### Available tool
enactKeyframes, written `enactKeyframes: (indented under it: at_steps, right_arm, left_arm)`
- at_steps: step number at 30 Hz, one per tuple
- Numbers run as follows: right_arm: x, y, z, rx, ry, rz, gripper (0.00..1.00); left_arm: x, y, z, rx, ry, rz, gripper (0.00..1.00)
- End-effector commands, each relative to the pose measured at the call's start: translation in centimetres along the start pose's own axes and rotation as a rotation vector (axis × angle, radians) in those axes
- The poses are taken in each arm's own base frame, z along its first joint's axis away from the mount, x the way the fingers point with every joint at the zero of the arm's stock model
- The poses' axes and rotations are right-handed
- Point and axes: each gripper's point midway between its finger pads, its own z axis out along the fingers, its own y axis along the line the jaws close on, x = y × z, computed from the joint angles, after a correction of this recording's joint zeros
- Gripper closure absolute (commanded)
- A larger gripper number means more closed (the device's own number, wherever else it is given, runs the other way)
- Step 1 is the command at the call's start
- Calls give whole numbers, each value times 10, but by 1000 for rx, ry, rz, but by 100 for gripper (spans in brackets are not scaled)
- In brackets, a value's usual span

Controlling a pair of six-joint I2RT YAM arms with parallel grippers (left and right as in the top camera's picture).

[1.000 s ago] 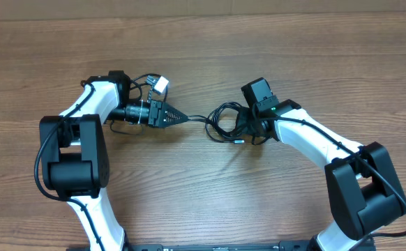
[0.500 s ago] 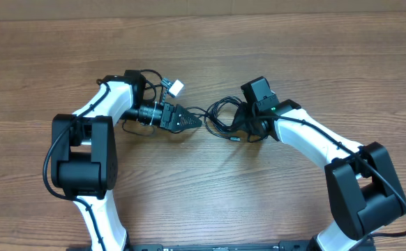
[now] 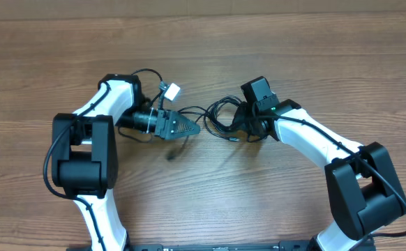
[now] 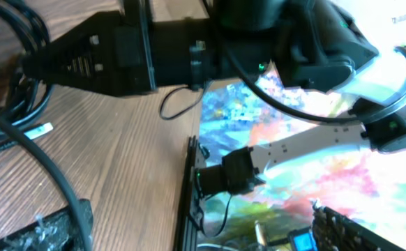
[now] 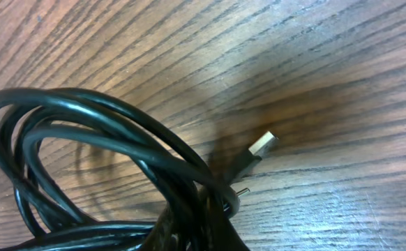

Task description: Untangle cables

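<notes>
1. Cables (image 5: 178, 185): a black coiled bundle lying on the wooden table (image 3: 203, 63), about mid-table, between my two grippers.
2. My right gripper (image 3: 243, 127) is pressed together on the right side of the coil. A silver-tipped plug (image 5: 262, 144) pokes out just beside the strands.
3. My left gripper (image 3: 197, 128) is spread wide just left of the coil, pinching nothing. One strand runs past its fingers.
</notes>
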Motion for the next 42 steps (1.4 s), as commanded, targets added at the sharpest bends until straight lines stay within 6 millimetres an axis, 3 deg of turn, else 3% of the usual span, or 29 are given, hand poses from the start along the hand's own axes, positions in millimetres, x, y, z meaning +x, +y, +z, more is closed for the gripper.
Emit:
enactKeyframes:
  at_steps: [1, 4, 9, 20, 22, 26, 28, 32, 35, 37, 42]
  right_arm:
    - [-8, 11, -5, -30, -20, 3, 94]
    - [-8, 11, -5, -31, -20, 3, 94]
    - [-8, 11, -5, -30, -19, 3, 94]
    - [-8, 11, -5, -30, -19, 3, 94]
    - [-8, 11, -5, -31, -20, 3, 94]
    - [-8, 11, -5, -30, -19, 3, 93]
    - [-7, 11, -5, -30, -19, 3, 93]
    - [-8, 11, -5, -30, -19, 3, 92]
    - [-8, 11, -5, -30, -19, 3, 92]
    - [-7, 10, -5, -27, -17, 3, 92]
    - [-7, 7, -5, -13, -20, 3, 90]
  left_arm:
    - [-17, -6, -27, -17, -126, 370, 0]
    - [-21, 0, -52, -60, -182, 367, 0]
    - [-22, 4, -62, -80, -199, 383, 0]
    - [-16, 1, -17, -16, -93, 443, 0]
    - [-16, 12, -15, -31, -68, 424, 0]
    - [-21, 58, -19, -174, 22, 258, 0]
    - [-20, 97, -23, -367, 93, 90, 0]
    - [-12, 124, -11, -552, 176, -31, 0]
    - [-5, 157, -22, -829, 197, -180, 0]
    - [-4, 168, -35, -1014, 186, -282, 0]
    - [-4, 173, -60, -1199, 126, -387, 0]
